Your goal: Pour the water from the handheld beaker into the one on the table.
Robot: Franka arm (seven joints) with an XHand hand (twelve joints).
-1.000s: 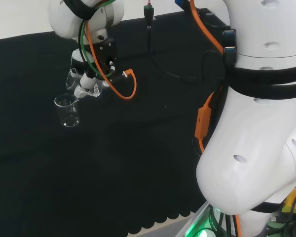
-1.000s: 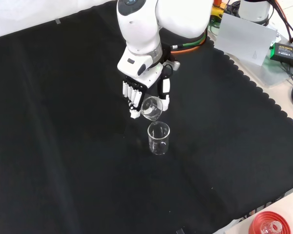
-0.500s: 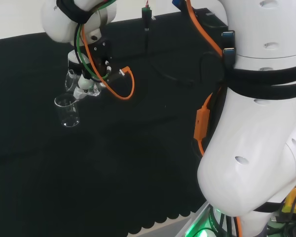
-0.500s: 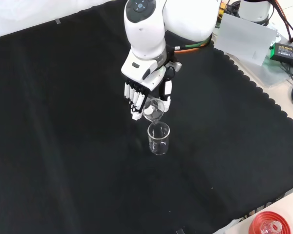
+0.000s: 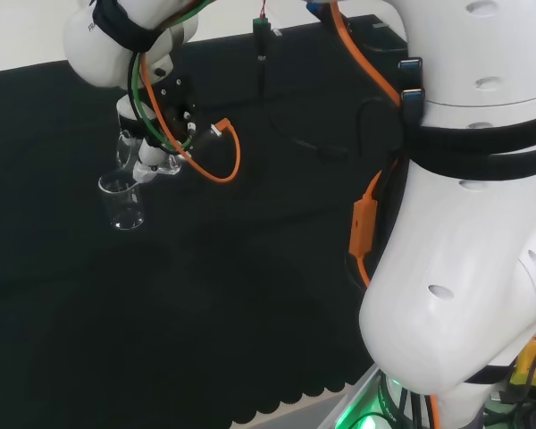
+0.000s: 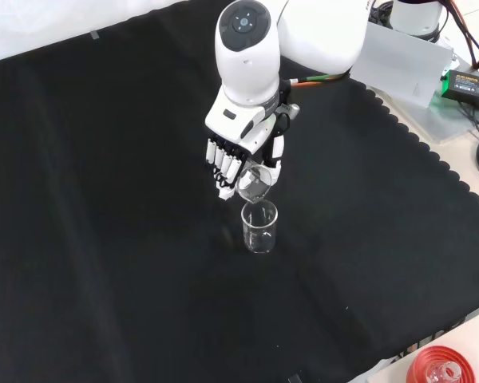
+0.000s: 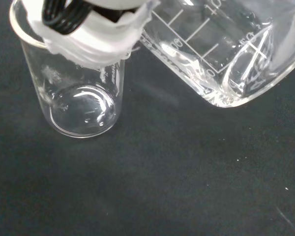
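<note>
A clear glass beaker [image 6: 259, 228] stands upright on the black cloth [image 6: 104, 239]; it is also in the head view [image 5: 122, 202] and close up in the wrist view [image 7: 78, 98]. The hand [image 6: 243, 152] hangs just above it, fingers curled round a second clear beaker [image 6: 253, 182], which is tipped steeply with its mouth towards the standing beaker's rim. In the head view the held beaker [image 5: 129, 147] sits under the hand [image 5: 152, 156]. In the wrist view the held beaker [image 7: 221, 54] lies tilted with graduation marks showing. I cannot tell how much water either holds.
The arm's big white links [image 5: 464, 223] stand at the right of the head view, with an orange cable [image 5: 223, 161] looping near the hand. A red ribbed ring [image 6: 443, 369] lies beyond the cloth's scalloped edge in the front view. A grey box [image 6: 403, 64] sits at top right.
The wrist has rolled further, tipping the held beaker more steeply over the standing one. The hand has shifted slightly towards it. The standing beaker has not moved.
</note>
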